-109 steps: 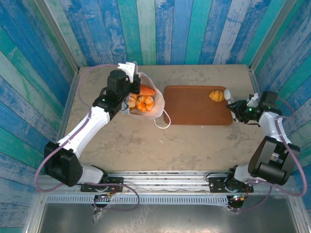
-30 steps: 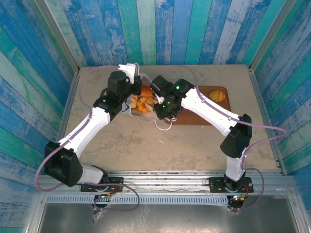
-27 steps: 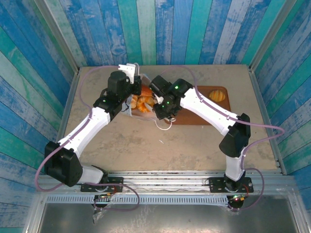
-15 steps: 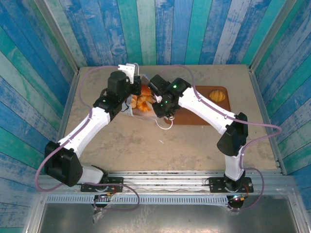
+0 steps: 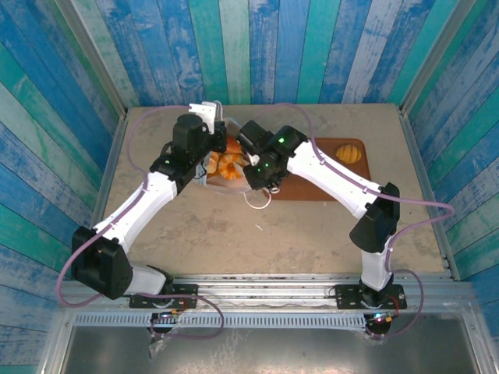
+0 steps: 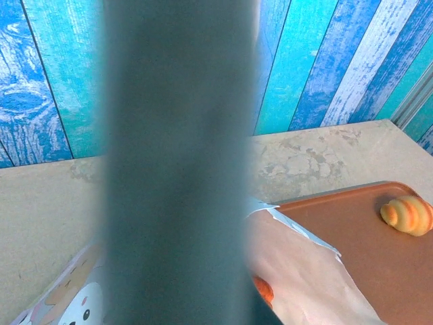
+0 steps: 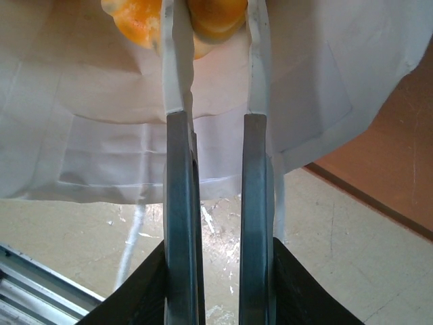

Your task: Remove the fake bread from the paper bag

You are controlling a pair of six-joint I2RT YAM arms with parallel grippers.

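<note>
The white paper bag [image 5: 232,185] stands upright, mouth towards the camera, with orange fake bread [image 5: 222,161] inside. My left gripper [image 5: 209,118] is shut on the bag's far rim and holds it up. In the left wrist view a blurred dark finger [image 6: 176,169] blocks the middle, with bag paper [image 6: 304,271] and a sliver of bread [image 6: 262,290] beside it. My right gripper [image 5: 247,167] reaches into the bag's mouth. Its gripper [image 7: 215,20] is shut on a small orange roll [image 7: 216,13], with another roll [image 7: 135,24] to the left.
A brown tray [image 5: 327,183] lies right of the bag, with one golden bun [image 5: 349,153] at its far corner, also the bun [image 6: 407,214] in the left wrist view. The bag's cord handle [image 5: 257,199] trails on the table. Blue plank walls close three sides.
The right gripper has moved from the tray into the bag's mouth and its jaws have closed in on a roll. The left arm and bag have stayed put.
</note>
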